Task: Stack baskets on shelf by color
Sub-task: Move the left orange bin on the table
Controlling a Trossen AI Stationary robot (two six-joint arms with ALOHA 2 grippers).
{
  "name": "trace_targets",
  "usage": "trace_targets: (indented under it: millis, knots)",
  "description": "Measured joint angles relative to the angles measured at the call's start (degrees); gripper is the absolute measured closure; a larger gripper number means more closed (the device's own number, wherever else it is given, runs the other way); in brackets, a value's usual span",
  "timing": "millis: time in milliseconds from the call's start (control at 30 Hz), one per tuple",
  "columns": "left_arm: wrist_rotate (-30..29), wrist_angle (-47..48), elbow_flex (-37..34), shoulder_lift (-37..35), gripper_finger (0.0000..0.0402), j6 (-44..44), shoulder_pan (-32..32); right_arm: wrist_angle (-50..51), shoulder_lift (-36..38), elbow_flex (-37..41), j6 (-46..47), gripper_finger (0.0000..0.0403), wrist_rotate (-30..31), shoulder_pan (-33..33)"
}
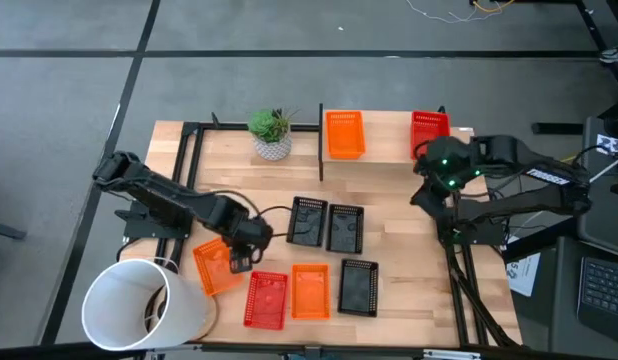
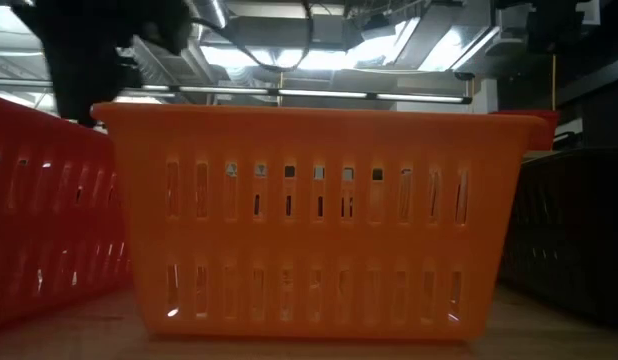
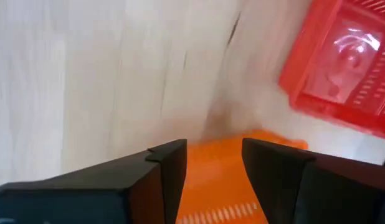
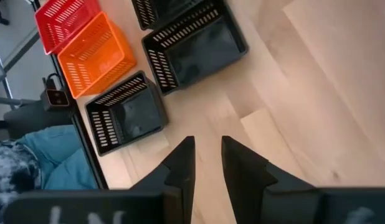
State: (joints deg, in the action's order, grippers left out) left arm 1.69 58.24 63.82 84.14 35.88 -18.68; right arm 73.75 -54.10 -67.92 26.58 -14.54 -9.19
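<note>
Left claw (image 1: 238,254) reaches low across the table (image 1: 399,200), parted and empty above an orange basket (image 1: 215,268); right claw (image 4: 208,163) hovers empty, slightly parted, near the shelf (image 1: 389,145).

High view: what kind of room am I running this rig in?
Probably a lab or workshop rather than a home: the wooden table stands on a bare grey floor, a keyboard and cables sit beside the right arm, and the low view shows exposed ceiling lights.
</note>
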Motion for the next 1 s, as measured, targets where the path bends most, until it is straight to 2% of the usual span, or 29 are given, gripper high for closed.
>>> trace_targets:
  millis: [100, 200, 333, 600, 733, 1000]
  knots:
    - [3.03, 5.7, 0.06, 0.28, 0.0255, 7.74, -2.39, -4.38, -0.5, 2.57, 0.52, 0.0325, 0.06, 2.83]
    - [5.84, 8.82, 0.03, 0.44, 0.0255, 11.46, -5.12, -7.09, -1.14, 3.89, 1.56, 0.0324, 0.07, 5.52]
    - [6.28, 8.55, -0.03, 3.04, 0.0255, 11.86, -7.08, -9.92, -1.55, 4.76, 1.88, 0.0324, 0.85, 9.39]
    - [6.19, 8.07, -0.01, 12.28, 0.0255, 11.72, -8.86, -11.4, -1.62, 4.76, 6.3, 0.0324, 8.45, 18.0]
    - [2.96, 6.2, -0.01, 15.81, 0.0255, 8.91, -8.94, -12.19, -1.62, 4.76, 8.39, 0.0324, 10.42, 21.84]
    - [-2.13, -8.88, -0.01, 17.92, 0.0255, -3.04, -4.4, -15.31, -1.62, 4.76, 10.82, 0.0325, 12.98, 27.28]
